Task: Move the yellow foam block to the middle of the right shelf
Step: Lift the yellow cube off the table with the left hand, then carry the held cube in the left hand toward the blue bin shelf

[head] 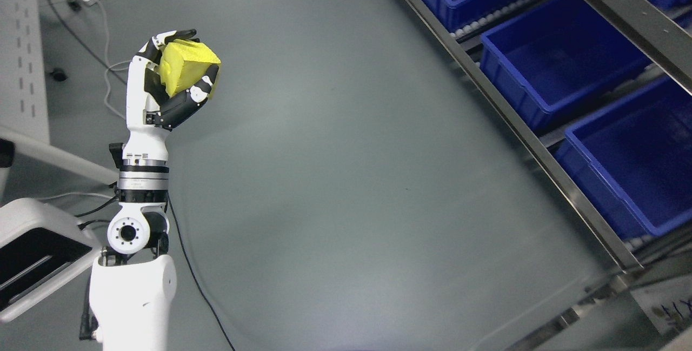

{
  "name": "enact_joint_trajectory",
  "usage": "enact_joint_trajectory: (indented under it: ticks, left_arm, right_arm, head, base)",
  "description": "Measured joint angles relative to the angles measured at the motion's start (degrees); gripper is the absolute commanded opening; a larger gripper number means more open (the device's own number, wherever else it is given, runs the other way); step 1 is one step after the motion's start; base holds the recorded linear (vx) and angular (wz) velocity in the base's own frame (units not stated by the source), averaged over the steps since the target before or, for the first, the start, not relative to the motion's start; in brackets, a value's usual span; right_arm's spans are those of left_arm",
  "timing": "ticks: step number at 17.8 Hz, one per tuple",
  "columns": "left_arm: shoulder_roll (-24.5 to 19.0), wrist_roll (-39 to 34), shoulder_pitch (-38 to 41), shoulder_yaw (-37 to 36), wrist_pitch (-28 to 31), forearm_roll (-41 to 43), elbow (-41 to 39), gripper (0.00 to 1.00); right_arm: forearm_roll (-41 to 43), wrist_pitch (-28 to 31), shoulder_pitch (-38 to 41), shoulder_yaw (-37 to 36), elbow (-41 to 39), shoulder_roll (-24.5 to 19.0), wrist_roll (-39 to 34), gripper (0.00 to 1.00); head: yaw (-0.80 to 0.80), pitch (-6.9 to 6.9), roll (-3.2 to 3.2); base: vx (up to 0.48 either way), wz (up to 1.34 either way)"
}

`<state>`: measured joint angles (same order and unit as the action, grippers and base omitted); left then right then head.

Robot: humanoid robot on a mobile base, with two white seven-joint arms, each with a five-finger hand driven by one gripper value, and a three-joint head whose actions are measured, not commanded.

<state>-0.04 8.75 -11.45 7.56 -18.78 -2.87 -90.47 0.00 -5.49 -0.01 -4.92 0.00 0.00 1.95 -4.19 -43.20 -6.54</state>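
My left hand (175,72) is raised at the left of the head view, fingers curled around a yellow foam block (186,64). The block is held in the air above the grey floor, far from the shelf. The shelf (519,124) runs along the right side with a metal rail and several blue bins; the middle bin (562,59) looks empty. My right arm does not show.
Cables (108,70) trail over the floor at the upper left near a white perforated panel (21,48). A white machine part (38,243) sits at the lower left. Open grey floor (351,151) lies between my hand and the shelf.
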Motion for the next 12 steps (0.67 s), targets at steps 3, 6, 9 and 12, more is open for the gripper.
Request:
enact_joint_trajectory:
  ticks: [3,6,9,12]
  left_arm:
    - [0.0,0.0,0.8,0.6,-0.3,-0.2,-0.2,0.0]
    - [0.0,0.0,1.3,1.0,-0.3,-0.3,-0.3,0.0]
    - [0.0,0.0,1.6,1.3,-0.3,-0.4,-0.4,0.0]
    - [0.0,0.0,1.7,1.6,-0.3,-0.4,-0.4,0.0]
  right_arm:
    - [0.0,0.0,0.0,0.0,0.0,0.0,0.0,1.0]
    - [0.0,0.0,0.0,0.0,0.0,0.0,0.0,1.0]
    - [0.0,0.0,0.0,0.0,0.0,0.0,0.0,1.0]
    - [0.0,0.0,0.0,0.0,0.0,0.0,0.0,1.0]
  head:
    - [0.0,0.0,0.0]
    - [0.0,0.0,0.0]
    - [0.0,0.0,0.0]
    - [0.0,0.0,0.0]
  base:
    - [0.161,0.69]
    - [0.217,0.49]
    - [0.268,0.3]
    - [0.327,0.08]
